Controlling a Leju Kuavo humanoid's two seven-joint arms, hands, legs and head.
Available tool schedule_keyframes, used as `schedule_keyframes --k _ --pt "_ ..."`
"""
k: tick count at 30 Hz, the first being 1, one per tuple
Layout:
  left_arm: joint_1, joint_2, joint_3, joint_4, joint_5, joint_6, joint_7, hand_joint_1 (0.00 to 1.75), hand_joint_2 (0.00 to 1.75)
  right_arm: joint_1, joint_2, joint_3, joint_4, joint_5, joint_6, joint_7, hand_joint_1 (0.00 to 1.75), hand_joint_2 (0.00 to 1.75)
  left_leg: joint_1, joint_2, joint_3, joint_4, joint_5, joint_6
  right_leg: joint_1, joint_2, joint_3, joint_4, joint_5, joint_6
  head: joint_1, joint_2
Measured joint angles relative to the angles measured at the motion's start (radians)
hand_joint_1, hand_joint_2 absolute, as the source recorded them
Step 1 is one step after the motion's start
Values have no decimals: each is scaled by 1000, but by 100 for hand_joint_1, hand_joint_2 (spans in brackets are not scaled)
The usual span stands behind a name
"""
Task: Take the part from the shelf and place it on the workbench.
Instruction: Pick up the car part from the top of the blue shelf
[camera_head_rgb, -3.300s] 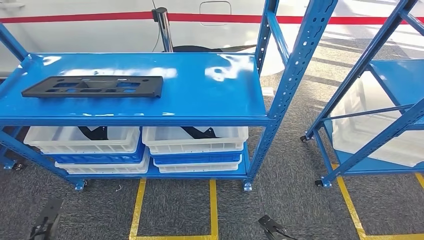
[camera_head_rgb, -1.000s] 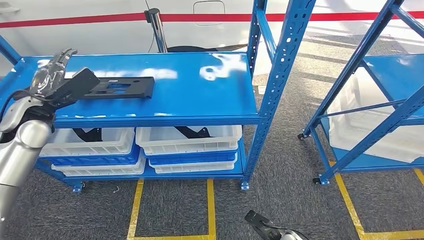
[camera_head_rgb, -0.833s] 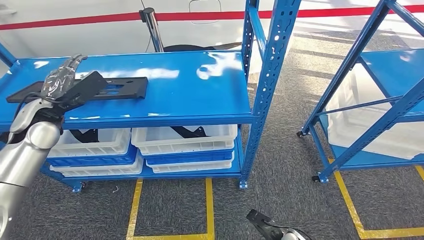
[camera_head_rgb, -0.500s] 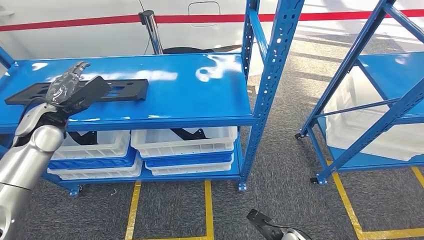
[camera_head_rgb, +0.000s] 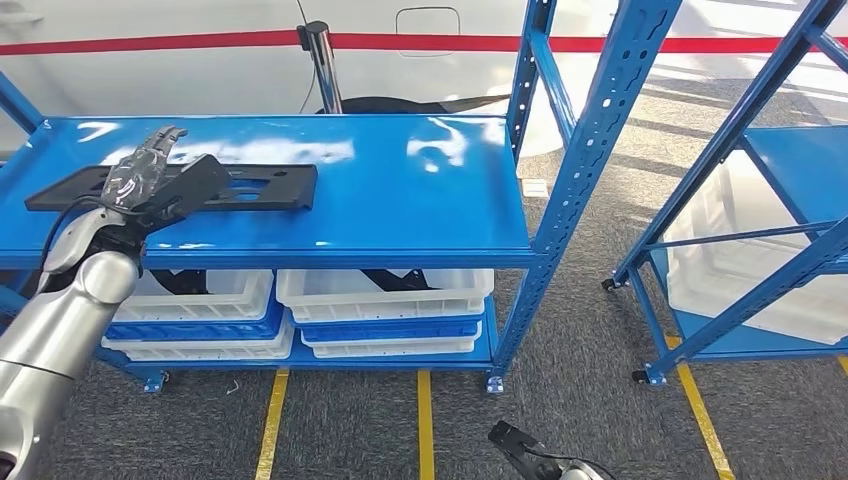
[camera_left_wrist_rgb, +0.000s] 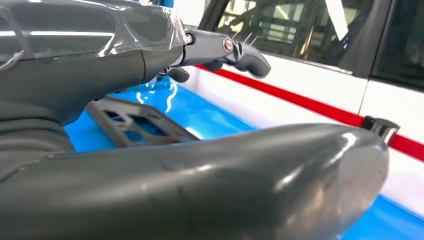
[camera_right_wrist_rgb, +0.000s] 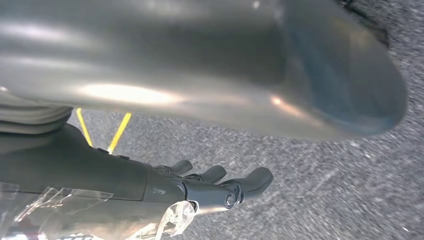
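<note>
I see the black part (camera_head_rgb: 178, 187) lying flat on the top board of the blue shelf (camera_head_rgb: 400, 190), toward its left end and near the front edge. My left hand (camera_head_rgb: 150, 185) is raised over the middle of the part, fingers (camera_head_rgb: 160, 140) stretched forward and apart from the thumb (camera_head_rgb: 195, 180); in the left wrist view the fingers (camera_left_wrist_rgb: 225, 47) reach out above the part (camera_left_wrist_rgb: 135, 122) with blue board showing between, so the hand holds nothing. My right hand (camera_right_wrist_rgb: 150, 192) hangs low over the grey carpet (camera_right_wrist_rgb: 325, 175), fingers (camera_right_wrist_rgb: 250, 180) extended loosely with nothing in them; in the head view it is a dark shape (camera_head_rgb: 535, 455) at the near edge. Under the top board, white bins (camera_head_rgb: 385, 290) sit stacked on blue ones on the lower level. Yellow tape lines (camera_head_rgb: 425, 420) run across the floor near me. A second blue rack (camera_head_rgb: 760, 250) stands to the right, well apart from the first. Behind the shelf is a white vehicle with a red barrier belt in front of it.
</note>
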Motion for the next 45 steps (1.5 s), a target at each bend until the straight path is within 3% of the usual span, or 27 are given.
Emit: schedule_keyframes --k 2,5,6,9,10,11,12,14,16,19,24,26,27,28,30,31,33,34,37,39,41,42,43,44,45 --pt "2 -4 -1 4 0 1 3 0 0 1 -2 1 0 0 -2 1 0 0 -1 -1 1 0 -4 -9 6 -1 11 -30 -1 -10 0 0" --pt "5 -7 -2 7 2 1 4 0 0 2 -2 4 1 2 -3 3 0 0 -2 1 -3 22 -23 -20 -1 -4 26 -39 2 -24 1 0" --pt "4 -6 -2 8 2 2 2 0 0 2 -2 5 1 3 -4 2 0 0 -1 2 -22 63 -44 -24 -4 -3 31 -42 2 -27 0 0" --pt "11 -6 -2 12 -2 9 -8 0 0 4 -2 5 1 3 -6 2 0 0 1 4 -135 263 -122 -35 -7 -1 36 -43 -2 -32 -3 0" --pt "16 -6 -3 14 -3 11 -11 0 0 5 -2 5 1 3 -6 2 0 0 2 4 -161 298 -127 -38 -7 1 37 -43 -3 -33 -3 0" --pt "20 -6 -5 15 -5 11 -14 0 0 7 -2 5 1 2 -6 2 0 0 2 4 -170 293 -112 -39 -7 2 38 -43 -4 -32 -3 0" --pt "22 -7 -7 16 -6 9 -17 0 0 9 -2 5 1 2 -5 2 0 0 2 5 -158 246 -78 -39 -7 3 40 -43 -6 -31 -3 0" --pt "20 -8 -12 17 -11 0 -25 0 0 9 -1 5 1 2 -5 2 0 0 2 7 -100 92 4 -36 -6 4 45 -42 -9 -26 -3 0" --pt "19 -11 -16 17 -18 -13 -32 0 0 9 -1 5 1 3 -5 2 0 0 -3 9 -65 2 41 -27 -4 5 44 -41 -9 -17 -3 0" --pt "23 -14 -19 17 -24 -23 -36 0 0 11 -3 5 1 3 -3 2 0 0 -8 8 -59 -5 50 -15 -3 6 42 -43 -9 -9 -2 0" --pt "24 -15 -19 17 -24 -24 -37 0 0 11 -3 5 2 3 -3 2 0 0 -8 8 -59 -5 49 -14 -3 6 43 -43 -9 -8 -2 0" --pt "25 -16 -20 17 -24 -27 -41 0 87 12 -4 5 2 4 -2 2 0 0 -5 8 -58 -6 53 -8 -2 6 42 -40 -10 -3 -2 0" --pt "26 -19 -22 17 -28 -28 -42 0 131 12 -4 6 2 4 -2 2 0 0 -3 9 -57 -6 56 -3 -4 5 25 2 -37 3 -1 0" --pt "29 -23 -27 17 -32 -28 -44 0 175 12 -4 6 2 5 -1 2 0 0 -1 9 -55 -7 58 3 -5 3 -8 81 -71 10 0 0" --pt "37 -31 -38 17 -44 -26 -45 0 175 13 -4 7 2 5 0 2 0 0 -1 9 -51 -7 57 7 -10 0 -37 169 -107 16 2 0" --pt "41 -34 -42 17 -48 -26 -45 0 175 13 -5 7 2 5 0 2 0 0 -1 8 -48 -6 56 6 -10 -1 -15 135 -87 14 2 0" --pt "41 -35 -44 17 -56 -26 -45 0 175 11 -6 7 2 6 0 2 0 0 -5 7 -47 -4 51 -1 -8 -1 54 1 -43 6 2 0" --pt "42 -35 -45 17 -59 -26 -44 0 175 10 -6 7 2 6 0 2 0 0 -8 7 -47 -4 50 -6 -6 -1 68 -27 -39 3 2 0" --pt "45 -35 -54 17 -67 -29 -46 0 175 10 -4 7 2 8 0 2 0 0 -7 8 -54 4 40 -19 -8 -3 70 -34 -38 -9 1 0" --pt "48 -35 -60 17 -74 -34 -55 0 175 9 -3 7 2 10 1 2 0 0 -5 8 -88 79 -6 -29 -12 -4 71 -38 -35 -18 0 0" --pt "56 -34 -66 17 -76 -43 -68 0 175 10 -4 7 2 13 2 1 0 0 -3 9 -157 227 -72 -37 -12 -4 71 -38 -36 -22 -2 0" --pt "63 -33 -67 17 -76 -47 -75 0 175 10 -5 7 2 14 3 1 0 0 -3 9 -187 288 -90 -40 -12 -4 71 -38 -36 -23 -2 0" --pt "70 -32 -69 17 -77 -50 -80 0 175 11 -5 7 2 15 4 1 0 0 -3 9 -200 310 -89 -40 -12 -3 71 -37 -36 -23 -2 0" --pt "75 -31 -71 17 -79 -52 -87 0 175 11 -5 7 2 16 4 1 0 0 -3 9 -192 287 -68 -40 -12 -3 71 -37 -37 -23 -2 0" --pt "76 -29 -73 17 -83 -53 -92 0 175 11 -4 7 2 16 4 0 0 0 -3 9 -164 224 -33 -37 -11 -2 72 -37 -37 -22 -2 0"
